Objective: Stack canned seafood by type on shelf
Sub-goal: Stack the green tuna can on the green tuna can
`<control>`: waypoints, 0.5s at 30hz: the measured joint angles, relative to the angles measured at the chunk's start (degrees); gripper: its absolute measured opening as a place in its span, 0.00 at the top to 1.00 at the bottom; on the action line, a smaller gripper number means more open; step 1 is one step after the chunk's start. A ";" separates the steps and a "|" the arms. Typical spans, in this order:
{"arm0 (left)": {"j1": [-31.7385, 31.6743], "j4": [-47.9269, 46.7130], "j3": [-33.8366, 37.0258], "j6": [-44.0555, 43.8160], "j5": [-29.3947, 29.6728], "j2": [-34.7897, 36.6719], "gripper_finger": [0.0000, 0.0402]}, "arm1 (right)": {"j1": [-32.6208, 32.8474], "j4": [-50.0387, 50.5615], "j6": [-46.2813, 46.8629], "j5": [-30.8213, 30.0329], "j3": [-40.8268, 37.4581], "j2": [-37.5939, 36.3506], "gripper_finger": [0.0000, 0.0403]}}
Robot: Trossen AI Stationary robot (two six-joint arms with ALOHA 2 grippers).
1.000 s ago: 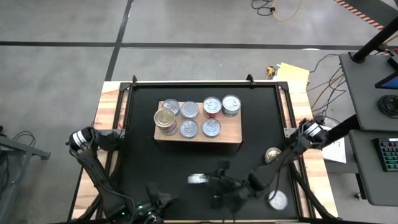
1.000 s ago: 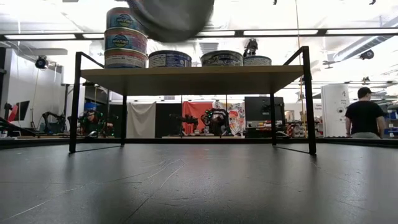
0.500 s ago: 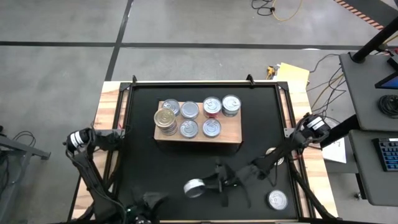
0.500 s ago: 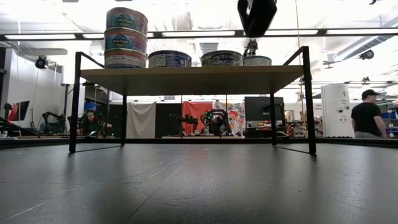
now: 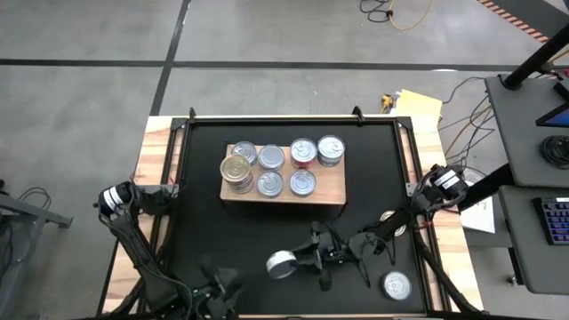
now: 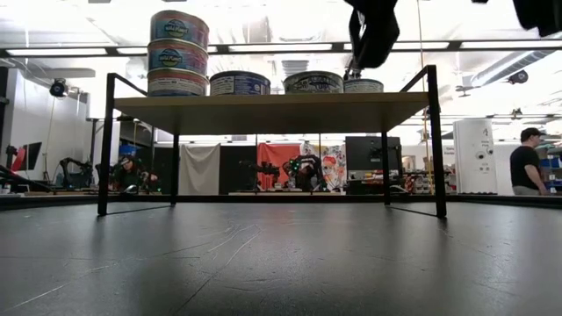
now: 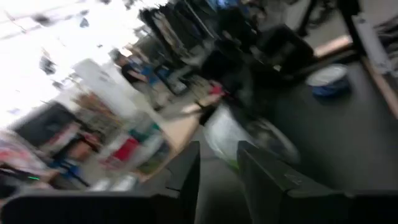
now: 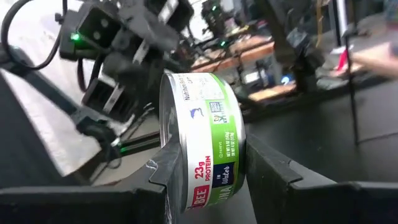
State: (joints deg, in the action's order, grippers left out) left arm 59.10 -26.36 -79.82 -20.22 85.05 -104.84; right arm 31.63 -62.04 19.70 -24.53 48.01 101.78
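A black mat (image 5: 204,222) covers the table, with bare light wood (image 5: 149,169) showing along its edges. The wooden shelf (image 5: 324,194) stands on the mat on thin black legs (image 6: 436,140). On the shelf sit seven groups of cans: a three-high stack (image 5: 236,171) at one end (its labels show in the low view), with single tins (image 5: 302,183) alongside. Well apart from the shelf, two loose tins rest on the mat, one (image 5: 396,285) near the corner, another (image 5: 389,220) partly hidden.
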 joint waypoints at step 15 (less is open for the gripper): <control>-4.73 0.17 2.51 -9.72 -9.73 -0.04 0.41 | 4.04 0.48 -16.35 -8.63 2.92 0.00 0.69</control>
State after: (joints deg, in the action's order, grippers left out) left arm 54.37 -26.18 -77.32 -29.93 75.32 -104.88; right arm 35.67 -61.56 3.35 -33.16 50.93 101.78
